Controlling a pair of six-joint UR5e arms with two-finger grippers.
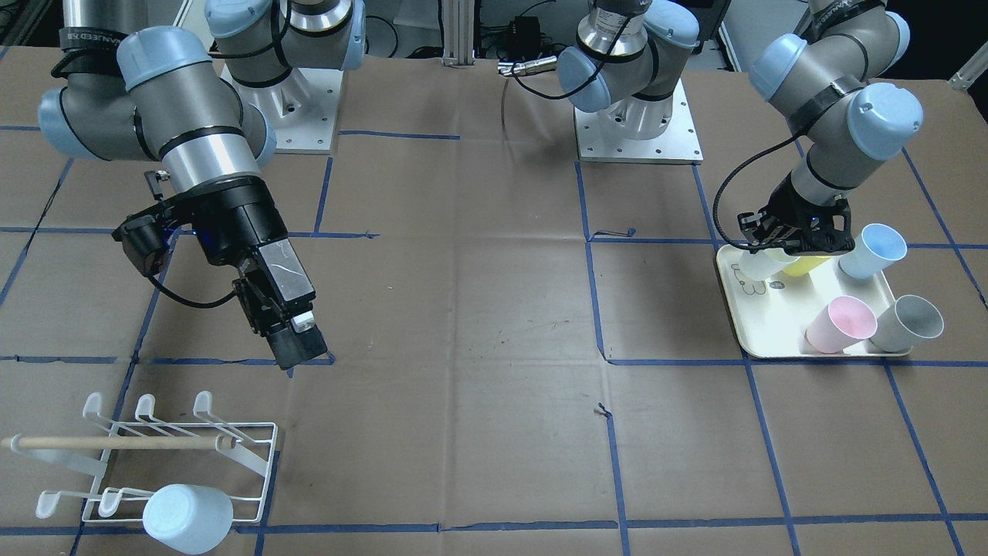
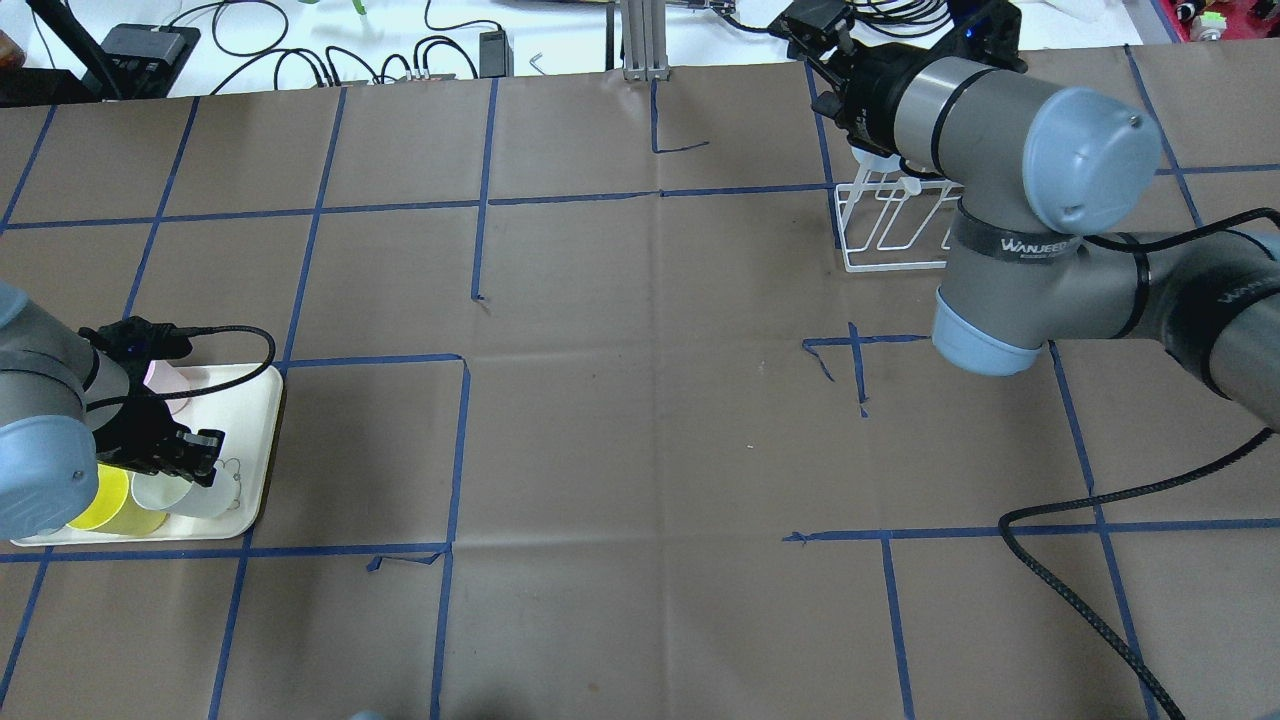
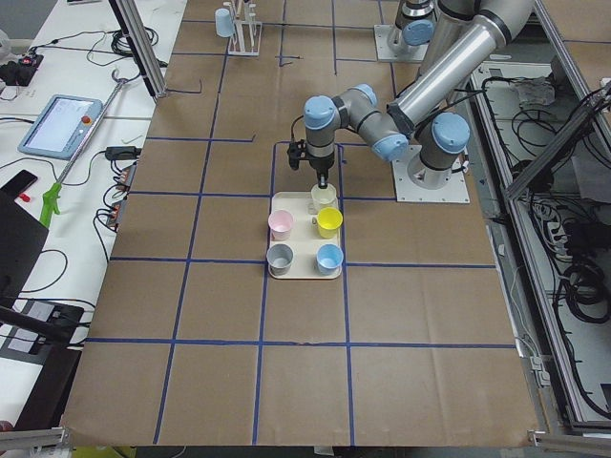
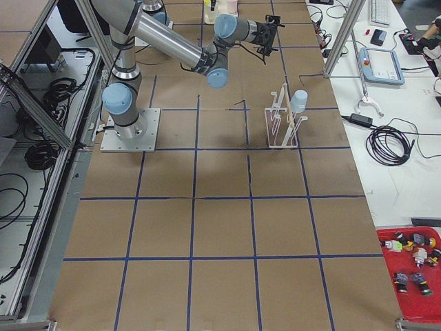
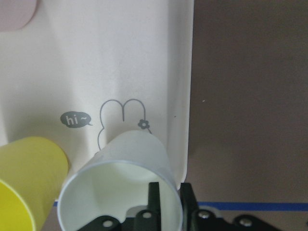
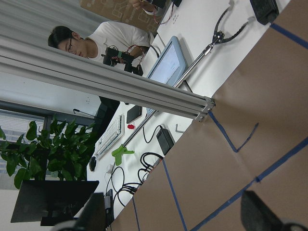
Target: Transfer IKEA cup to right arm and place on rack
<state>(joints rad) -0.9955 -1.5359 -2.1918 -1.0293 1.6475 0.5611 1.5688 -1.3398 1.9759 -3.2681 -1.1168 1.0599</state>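
1. My left gripper [image 5: 170, 190] pinches the wall of the white cup [image 5: 130, 163]. One finger [image 5: 154, 195] is inside the rim and the other outside, with the jaws nearly together.
2. The cup hangs tilted below the gripper at a corner of the cream tray [image 5: 144, 57]. I cannot tell whether it rests there or is lifted.
3. A yellow cup [image 5: 29, 168] stands just beside it. A blue cup [image 1: 872, 251], a pink cup [image 1: 840, 323] and a grey cup [image 1: 907, 323] stand further along the same tray.
4. My right gripper [image 1: 297, 340] hangs above the table [image 1: 478, 324], well apart from the tray, fingers spread wide and empty.
5. The rack [image 1: 154, 442] stands near that gripper, with a pale-blue cup [image 1: 187, 517] mouth-down on one prong.
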